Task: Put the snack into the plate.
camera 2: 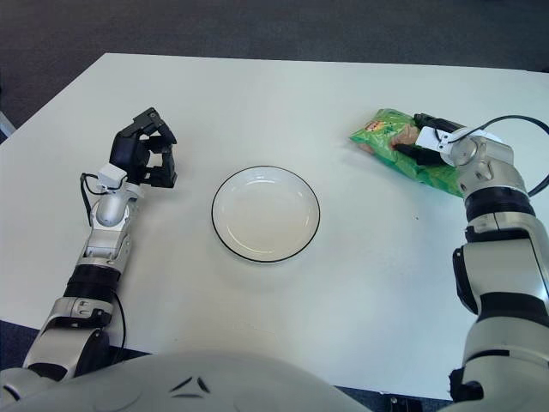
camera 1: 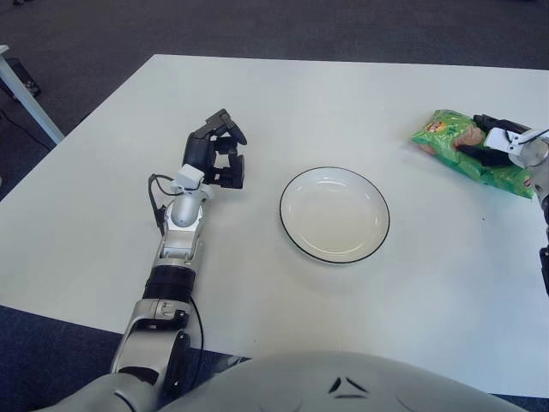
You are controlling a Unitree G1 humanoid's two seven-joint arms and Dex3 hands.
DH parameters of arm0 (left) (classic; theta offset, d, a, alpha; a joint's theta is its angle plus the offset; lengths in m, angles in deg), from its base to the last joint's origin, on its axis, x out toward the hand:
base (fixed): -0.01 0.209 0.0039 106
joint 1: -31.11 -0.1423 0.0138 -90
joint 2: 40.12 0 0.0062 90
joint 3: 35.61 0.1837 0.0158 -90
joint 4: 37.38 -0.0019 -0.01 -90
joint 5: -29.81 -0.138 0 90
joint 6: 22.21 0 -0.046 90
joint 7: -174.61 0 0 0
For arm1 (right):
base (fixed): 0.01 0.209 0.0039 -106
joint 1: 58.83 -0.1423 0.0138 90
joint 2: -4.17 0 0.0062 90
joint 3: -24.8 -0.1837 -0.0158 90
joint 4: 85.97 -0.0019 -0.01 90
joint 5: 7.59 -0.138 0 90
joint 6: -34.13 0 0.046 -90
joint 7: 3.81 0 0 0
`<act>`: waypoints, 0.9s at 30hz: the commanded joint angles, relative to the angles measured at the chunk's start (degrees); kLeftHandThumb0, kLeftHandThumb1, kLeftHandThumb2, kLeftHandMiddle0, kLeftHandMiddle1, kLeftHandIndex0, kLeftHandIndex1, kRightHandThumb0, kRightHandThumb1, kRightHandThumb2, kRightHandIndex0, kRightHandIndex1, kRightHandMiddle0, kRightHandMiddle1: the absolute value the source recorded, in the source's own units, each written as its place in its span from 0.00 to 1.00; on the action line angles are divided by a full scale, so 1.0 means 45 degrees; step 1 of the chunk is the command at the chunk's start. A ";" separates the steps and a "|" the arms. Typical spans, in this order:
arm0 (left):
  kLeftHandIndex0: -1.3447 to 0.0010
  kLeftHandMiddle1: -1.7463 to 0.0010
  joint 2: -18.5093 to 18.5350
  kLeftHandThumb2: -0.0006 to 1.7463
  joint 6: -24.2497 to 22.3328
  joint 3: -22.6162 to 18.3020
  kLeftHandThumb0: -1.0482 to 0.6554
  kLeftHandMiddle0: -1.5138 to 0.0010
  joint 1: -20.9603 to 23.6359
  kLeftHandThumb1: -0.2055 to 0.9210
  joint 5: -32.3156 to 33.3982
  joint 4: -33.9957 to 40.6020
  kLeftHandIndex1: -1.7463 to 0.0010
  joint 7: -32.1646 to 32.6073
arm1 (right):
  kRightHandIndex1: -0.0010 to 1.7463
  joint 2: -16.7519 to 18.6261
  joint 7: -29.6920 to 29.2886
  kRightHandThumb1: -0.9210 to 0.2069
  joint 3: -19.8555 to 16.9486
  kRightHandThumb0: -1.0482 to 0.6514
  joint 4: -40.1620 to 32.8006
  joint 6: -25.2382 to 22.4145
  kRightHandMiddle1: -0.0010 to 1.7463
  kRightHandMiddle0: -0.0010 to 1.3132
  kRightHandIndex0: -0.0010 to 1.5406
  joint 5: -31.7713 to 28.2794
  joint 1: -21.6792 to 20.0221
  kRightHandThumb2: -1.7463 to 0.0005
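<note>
The snack, a green bag (camera 2: 386,136), lies on the white table right of the plate. My right hand (camera 2: 425,137) is on the bag's right half, with black fingers (camera 2: 413,151) closed over its top and near side. The white plate (camera 1: 334,215) with a dark rim sits empty at the table's middle, well apart from the bag. My left hand (camera 1: 219,154) shows left of the plate with its fingers curled and nothing in them.
The white table (camera 1: 283,103) ends at a near edge just in front of my body. Dark carpet lies beyond the far edge. A pale table leg (camera 1: 26,94) stands at the far left.
</note>
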 commanded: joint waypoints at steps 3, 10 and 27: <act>0.44 0.00 -0.0191 0.87 -0.0034 0.0023 0.30 0.11 -0.0995 0.32 -0.0089 -0.0443 0.00 0.0075 | 0.00 0.0399 0.1334 0.00 0.0128 0.00 -0.1315 -0.0072 0.00 0.00 0.00 -0.0667 0.0863 0.55; 0.44 0.00 -0.0177 0.87 0.0000 0.0027 0.29 0.11 -0.0999 0.32 -0.0222 -0.0436 0.00 0.0204 | 0.00 0.0332 0.2472 0.00 0.0099 0.00 -0.2373 -0.0797 0.00 0.00 0.00 -0.1102 0.1177 0.53; 0.46 0.00 -0.0211 0.86 0.0019 0.0063 0.30 0.12 -0.1039 0.34 0.0016 -0.0296 0.00 -0.0027 | 0.05 0.0235 0.1621 0.00 -0.0046 0.02 -0.2814 -0.0409 0.18 0.01 0.04 -0.1518 0.1708 0.53</act>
